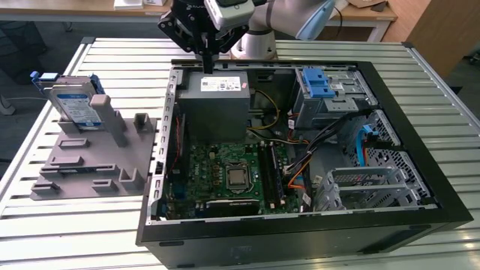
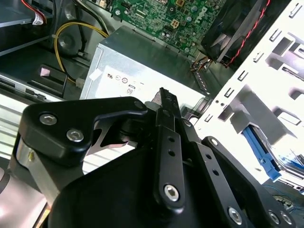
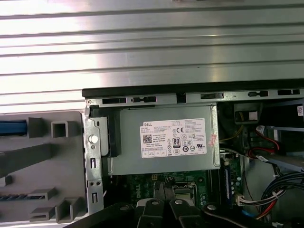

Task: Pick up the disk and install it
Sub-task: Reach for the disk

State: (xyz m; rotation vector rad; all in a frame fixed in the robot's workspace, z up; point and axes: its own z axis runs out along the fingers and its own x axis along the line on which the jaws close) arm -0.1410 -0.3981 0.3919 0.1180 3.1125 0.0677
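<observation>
The disk [image 1: 75, 106] stands on edge at the exterior view's left, slotted upright in a grey moulded holder [image 1: 82, 163] on the slatted metal desk [image 1: 45, 225], well apart from the open computer case [image 1: 300, 239]. Nothing grips it.

Further right, the hand [image 1: 207, 68] hangs over the power supply [image 1: 217, 107] at the case's far rim. Its fingers are together with nothing between them, as both wrist views also suggest.

Beyond lie the motherboard [image 1: 225, 169] and, toward the exterior view's right, the blue-latched drive cage [image 1: 326, 90], with loose cables [image 1: 315, 140] trailing just below it.

The risks, as I judge them:
- With its fingers together, the hand would knock the disk rather than straddle it.
- A low sideways sweep could catch the case wall or the holder's posts.
- A tilted pull could bind the disk in its slot or drag the holder along.
- Near the cage, the cables could snag the disk's blue bracket and stop it seating squarely.
</observation>
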